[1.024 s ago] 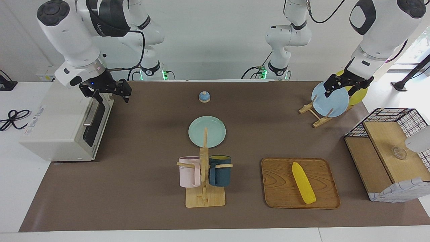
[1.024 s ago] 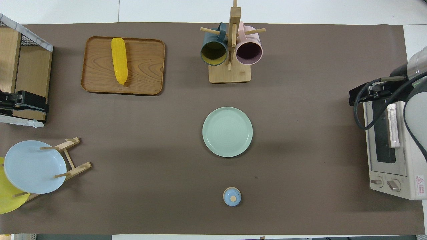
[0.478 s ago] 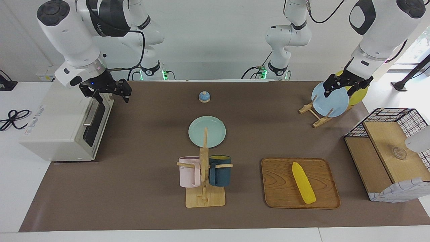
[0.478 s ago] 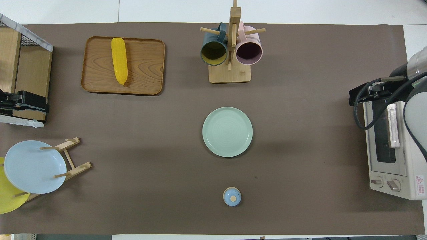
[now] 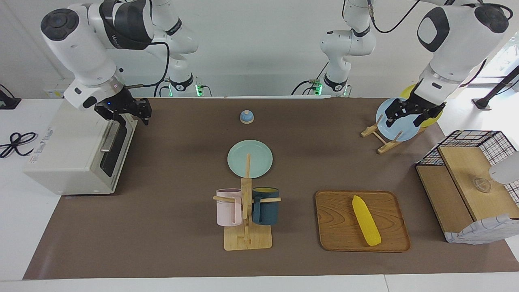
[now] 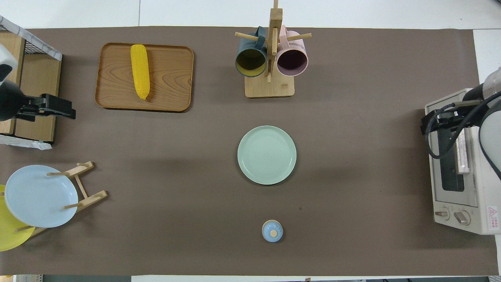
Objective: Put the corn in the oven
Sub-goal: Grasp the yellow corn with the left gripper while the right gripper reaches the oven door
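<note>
The corn (image 5: 366, 221) lies on a wooden tray (image 5: 336, 221) toward the left arm's end of the table; it also shows in the overhead view (image 6: 140, 70). The off-white oven (image 5: 69, 150) stands at the right arm's end with its glass door shut; in the overhead view it is partly under the right arm (image 6: 458, 196). My right gripper (image 5: 123, 113) is open and empty, up over the half of the oven's door that is farther from the robots. My left gripper (image 5: 406, 117) is open and empty, raised over the mat beside the shelf basket (image 6: 58, 111).
A plate rack (image 5: 383, 142) with a blue and a yellow plate stands near the left arm's base. A wire-and-wood shelf basket (image 5: 466, 190) is at that end. A green plate (image 5: 249, 158), a mug tree (image 5: 246, 219) with two mugs and a small blue knob (image 5: 246, 117) line the middle.
The right gripper has drawn back a little toward the oven's top. The left gripper has moved out from over the shelf basket toward the tray. The corn and the oven have not moved.
</note>
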Motion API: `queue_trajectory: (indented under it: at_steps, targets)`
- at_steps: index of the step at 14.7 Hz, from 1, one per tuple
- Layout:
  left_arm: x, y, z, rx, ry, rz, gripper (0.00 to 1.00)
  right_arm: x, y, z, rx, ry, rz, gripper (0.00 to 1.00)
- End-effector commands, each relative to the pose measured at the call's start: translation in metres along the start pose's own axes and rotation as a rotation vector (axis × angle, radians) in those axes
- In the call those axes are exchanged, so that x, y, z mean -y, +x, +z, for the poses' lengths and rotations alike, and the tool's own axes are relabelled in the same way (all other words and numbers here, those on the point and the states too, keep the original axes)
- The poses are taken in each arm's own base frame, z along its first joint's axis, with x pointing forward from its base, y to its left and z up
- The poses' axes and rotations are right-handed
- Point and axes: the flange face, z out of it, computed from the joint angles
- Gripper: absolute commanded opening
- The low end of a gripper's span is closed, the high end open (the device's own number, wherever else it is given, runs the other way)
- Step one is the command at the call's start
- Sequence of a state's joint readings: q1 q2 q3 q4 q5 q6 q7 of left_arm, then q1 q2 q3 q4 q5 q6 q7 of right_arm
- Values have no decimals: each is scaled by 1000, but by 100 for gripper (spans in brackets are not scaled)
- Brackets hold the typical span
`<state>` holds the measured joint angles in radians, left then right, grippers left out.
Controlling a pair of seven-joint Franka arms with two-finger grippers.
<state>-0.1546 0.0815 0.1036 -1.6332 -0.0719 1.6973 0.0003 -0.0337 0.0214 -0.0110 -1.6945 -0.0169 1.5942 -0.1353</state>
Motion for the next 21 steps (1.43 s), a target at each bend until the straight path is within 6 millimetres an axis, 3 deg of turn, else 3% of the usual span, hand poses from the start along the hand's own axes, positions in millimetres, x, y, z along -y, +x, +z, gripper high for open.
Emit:
queue_trajectory:
  at_steps: [1,3,4,5,7,10,12,13,15,17,18,21]
  targets:
    - [-17,76,59,21,-16,18,100,-38,-25,26,-32,-60,-24,0]
    - [-23,104,99,-13,-33,15,100,-45,-33,55,-45,-93,-19,0]
    - [-36,115,126,-23,-44,29,100,-53,-33,64,-51,-115,-16,0]
    - [-48,128,156,-26,-49,44,100,-66,-35,70,-44,-133,1,0]
    - [-53,158,200,-55,-43,52,100,-74,-34,75,-22,-184,-11,0]
    - [-51,164,220,-114,-29,78,100,-88,-37,82,-30,-183,12,0]
    - [-67,160,242,-142,-24,98,100,-89,-37,88,-40,-180,15,0]
    - [-68,159,244,-140,-23,102,95,-90,-37,91,-41,-175,25,0]
    - [-67,160,244,-142,-22,100,43,-90,-35,97,-35,-166,50,0]
    - [-68,159,244,-142,-9,110,10,-83,-32,99,-39,-140,75,0]
    - [-65,160,244,-143,-3,110,0,-79,-29,104,-36,-119,92,0]
    - [-63,159,245,-137,-3,106,0,-62,-20,111,-32,-105,110,0]
